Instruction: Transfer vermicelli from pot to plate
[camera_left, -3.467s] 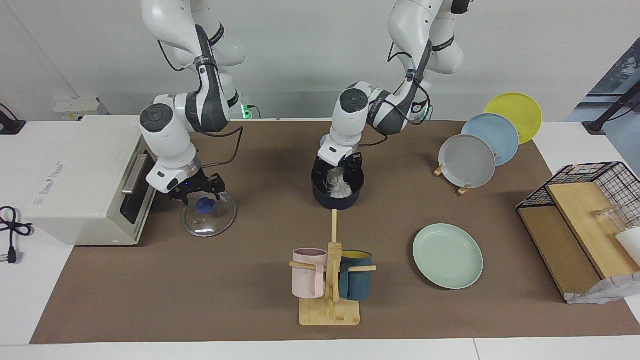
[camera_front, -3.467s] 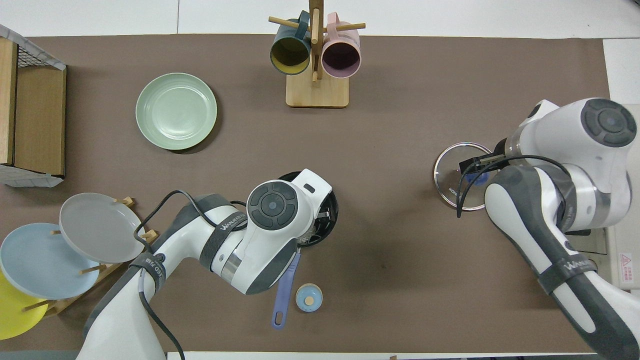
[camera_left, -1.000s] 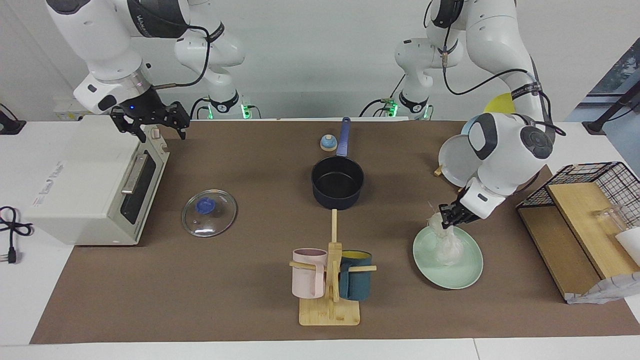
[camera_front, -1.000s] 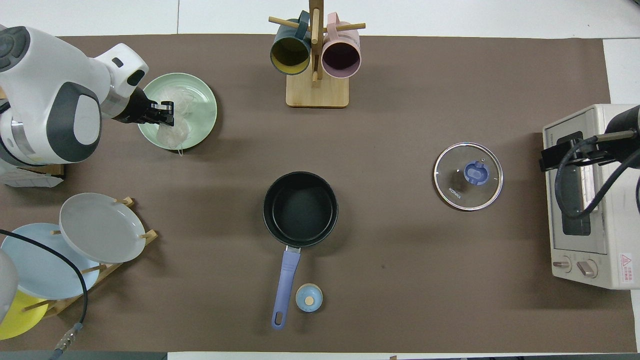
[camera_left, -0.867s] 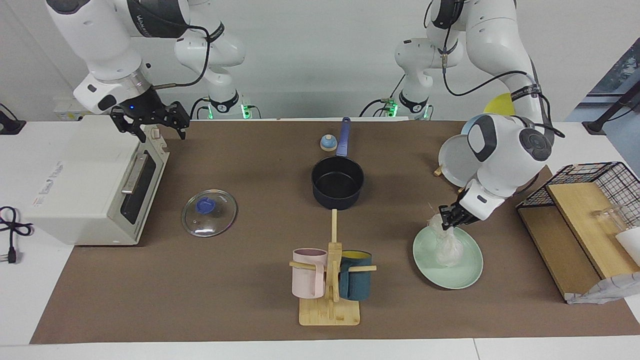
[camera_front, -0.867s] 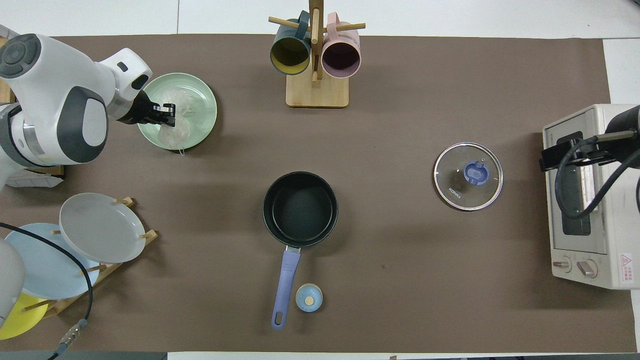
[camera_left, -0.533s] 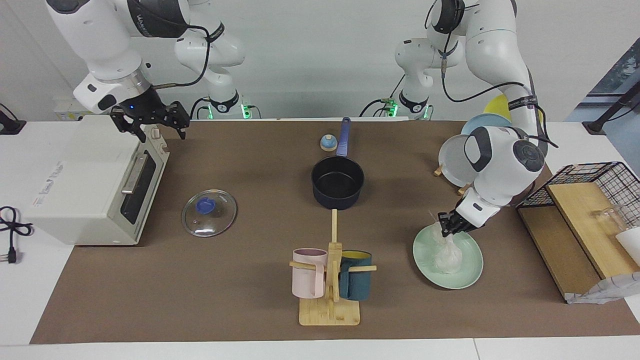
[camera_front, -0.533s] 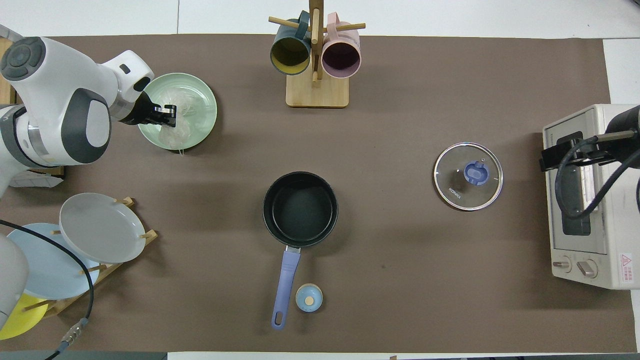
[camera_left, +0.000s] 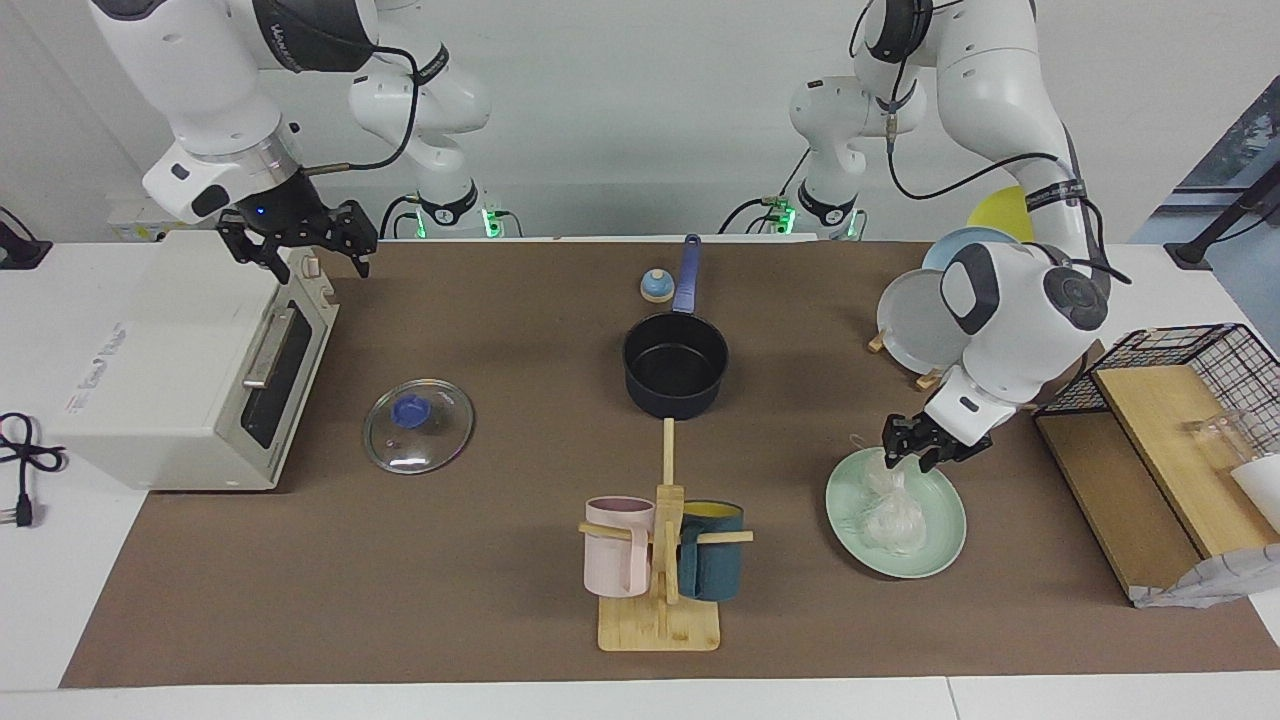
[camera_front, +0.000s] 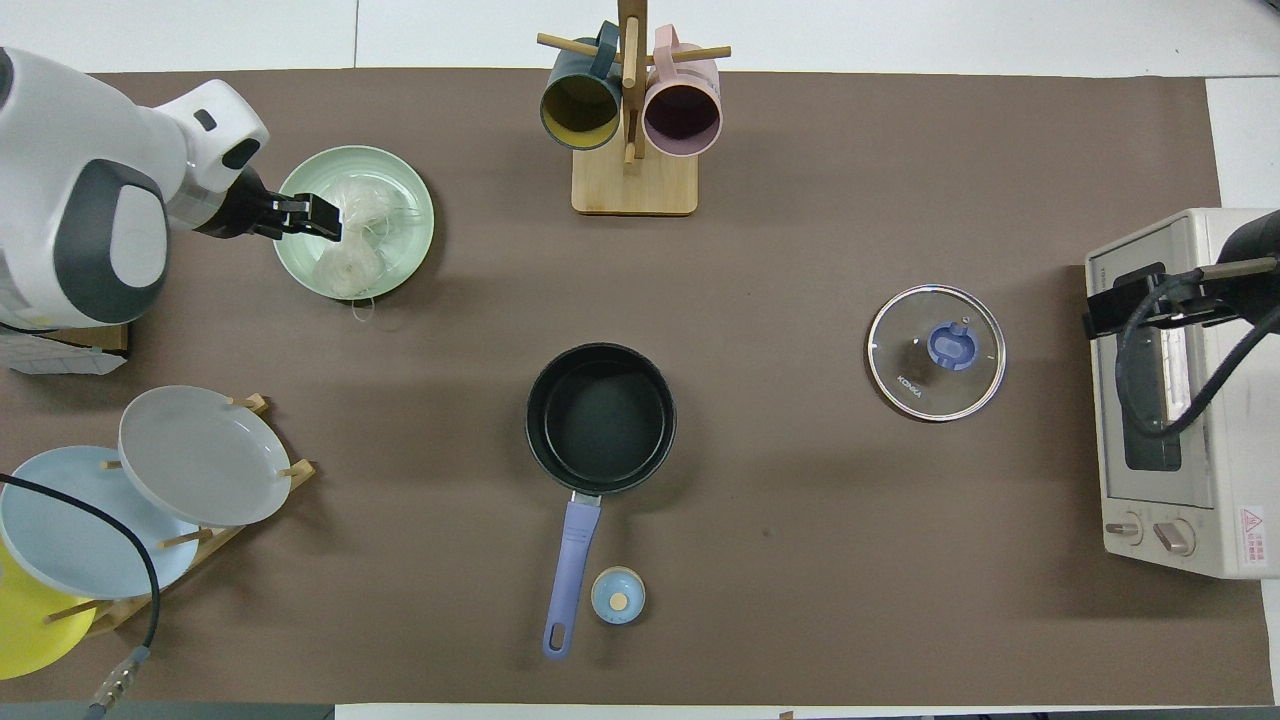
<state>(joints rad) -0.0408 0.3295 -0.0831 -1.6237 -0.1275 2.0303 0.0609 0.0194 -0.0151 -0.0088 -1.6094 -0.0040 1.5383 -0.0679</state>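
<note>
Now vermicelli (camera_left: 885, 507) fills plate (camera_left: 940, 547); pot (camera_left: 675, 372) empty.

Bright, even room light falls from above, and both views are sharp from edge to edge with no motion blur. Shadows are soft and short: a dim patch lies on the brown mat (camera_left: 500, 560) beside the pot (camera_left: 675, 375), and another darkens the mat by the toaster oven (camera_left: 165, 365). The glass lid (camera_front: 936, 352) shows a faint sheen but no hard glare. The plate (camera_front: 400, 190) casts a thin dark crescent along its nearer rim. White arm shells shine a little. A window (camera_left: 1235, 150) shows at 1 corner of the facing view.
</note>
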